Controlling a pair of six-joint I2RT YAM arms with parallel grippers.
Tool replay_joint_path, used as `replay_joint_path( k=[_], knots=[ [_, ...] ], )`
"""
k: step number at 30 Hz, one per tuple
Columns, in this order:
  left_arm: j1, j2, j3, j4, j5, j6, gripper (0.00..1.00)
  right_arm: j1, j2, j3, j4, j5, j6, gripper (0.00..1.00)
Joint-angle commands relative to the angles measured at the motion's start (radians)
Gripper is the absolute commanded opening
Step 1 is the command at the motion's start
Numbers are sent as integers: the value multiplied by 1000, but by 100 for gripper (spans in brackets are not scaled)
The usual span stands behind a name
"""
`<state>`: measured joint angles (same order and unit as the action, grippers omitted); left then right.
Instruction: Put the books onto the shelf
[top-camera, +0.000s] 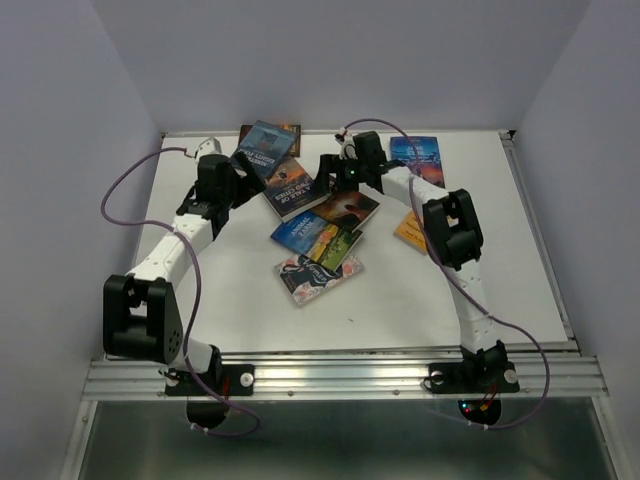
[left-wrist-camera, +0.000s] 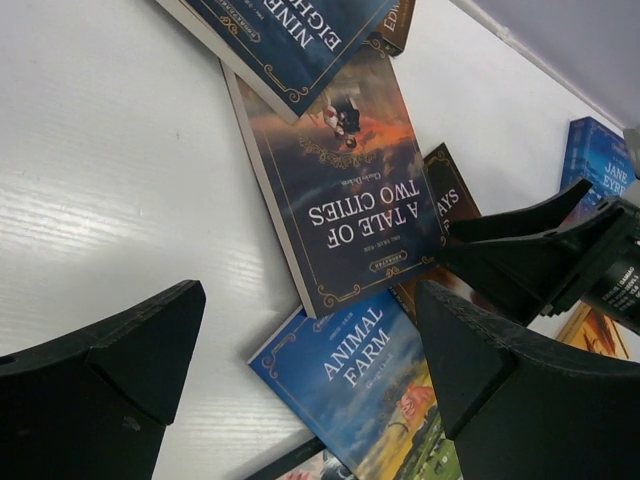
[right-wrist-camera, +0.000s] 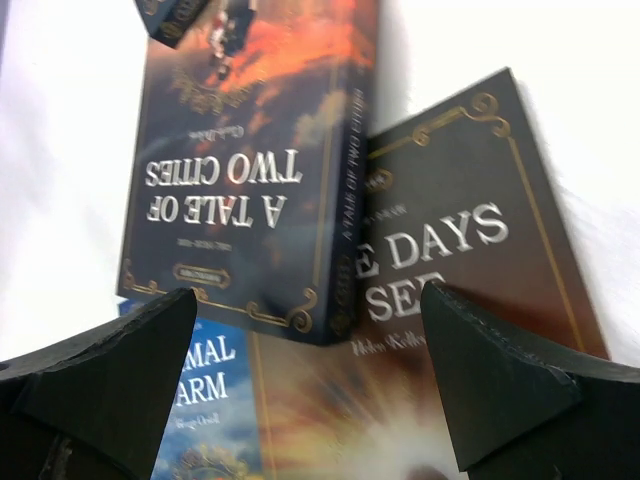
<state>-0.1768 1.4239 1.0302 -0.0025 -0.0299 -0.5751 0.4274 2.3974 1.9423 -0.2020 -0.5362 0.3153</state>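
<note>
Left jaws and right jaws, both wide open and empty, hover over the books (top-camera: 318, 232) strewn from the counter's (top-camera: 420, 300) far edge to its middle: pick-up pending, next pinching one exposed book edge.

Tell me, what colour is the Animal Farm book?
The Animal Farm book is mostly blue, with a greenish picture; clearest in the left wrist view.

I work in a robotics lab cell: plain pale lavender walls (top-camera: 350, 60) enclose my white surface (top-camera: 400, 300), edged by an aluminium mounting rail (top-camera: 340, 375).
</note>
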Motion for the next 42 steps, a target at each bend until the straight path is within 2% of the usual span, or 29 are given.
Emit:
replay_joint_path(
  k=[1,4,11,14,17,23,27,33,37,42],
  knots=[
    [14,58,-7,108,74,-14,99,33,41,73,30,-68,71,100],
    [17,98,1,139,99,-14,99,45,77,90,33,-103,97,100],
    [25,161,10,165,113,-11,99,65,92,32,99,-205,177,89],
    [28,179,10,170,108,-15,99,65,85,-20,162,-225,228,75],
    [28,187,2,188,128,-19,99,65,94,-37,225,-243,278,68],
    [28,251,-53,254,84,-64,99,74,132,-31,263,-272,361,69],
    [26,360,-26,286,131,-88,99,74,141,-32,263,-252,383,69],
    [26,408,-2,283,79,-89,99,74,143,-37,262,-249,387,69],
    [25,428,1,311,105,-88,98,74,149,-39,262,-266,383,66],
    [16,460,22,345,192,-108,90,83,144,-43,265,-291,380,64]
  ],
)
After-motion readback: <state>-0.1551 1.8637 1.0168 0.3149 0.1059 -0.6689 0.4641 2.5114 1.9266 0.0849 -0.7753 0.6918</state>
